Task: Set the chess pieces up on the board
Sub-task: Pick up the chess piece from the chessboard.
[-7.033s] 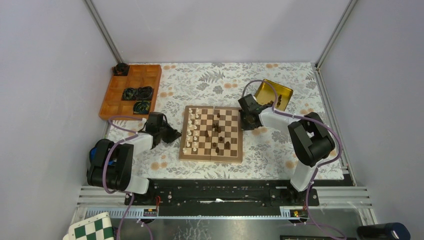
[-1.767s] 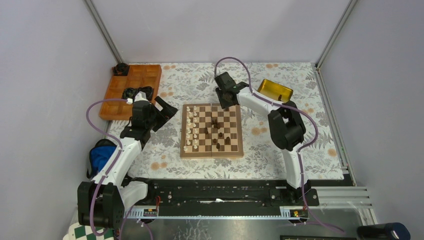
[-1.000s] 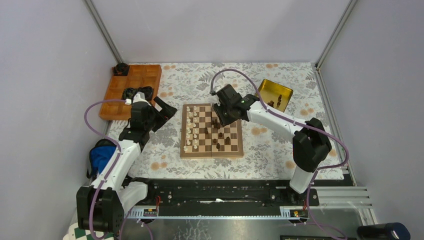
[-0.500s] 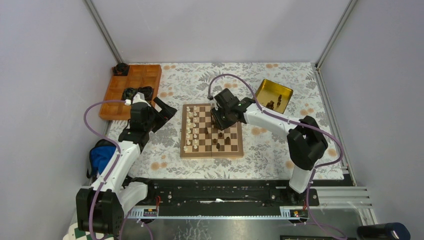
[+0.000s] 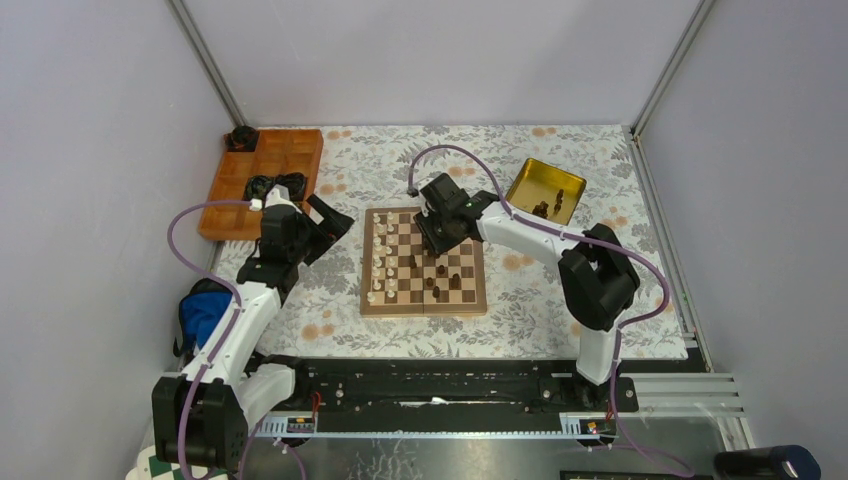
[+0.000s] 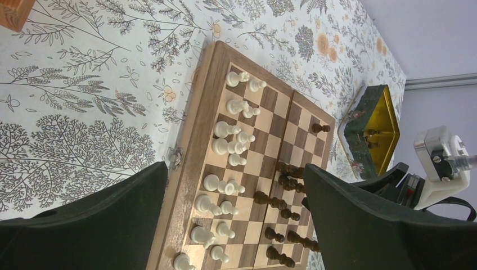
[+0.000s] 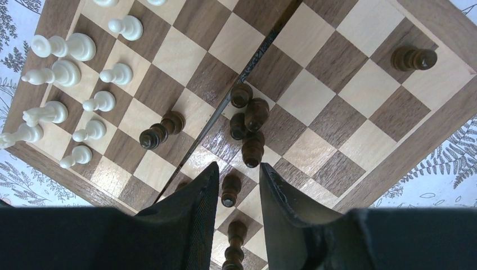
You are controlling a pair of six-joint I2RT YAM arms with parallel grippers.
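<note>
The board [image 5: 423, 312] lies mid-table. Cream-white chess pieces [image 5: 384, 258] stand in two files on its left side. Dark chess pieces [image 5: 441, 281] are scattered near its middle. One dark piece [image 7: 413, 58] stands alone next to the far right corner square. My right gripper [image 5: 432, 236] hangs over the dark cluster [image 7: 251, 126], jaws partly open. A dark pawn [image 7: 229, 191] stands on the board below the gap, not gripped. My left gripper [image 5: 333, 220] hovers off the board's left edge, wide open and empty. More dark pieces [image 5: 541, 208] lie in the gold tin [image 5: 560, 180].
An orange tray [image 5: 236, 195] with black ring-shaped items sits at the back left, close behind the left gripper. The gold tin stands right of the board by the right arm. A green-and-white checkered board [image 5: 185, 456] pokes out at the near left. Flowered cloth covers the table.
My right gripper has drifted a little left over the board's middle, its jaws now partly open. The left arm has risen and its gripper has opened wide.
</note>
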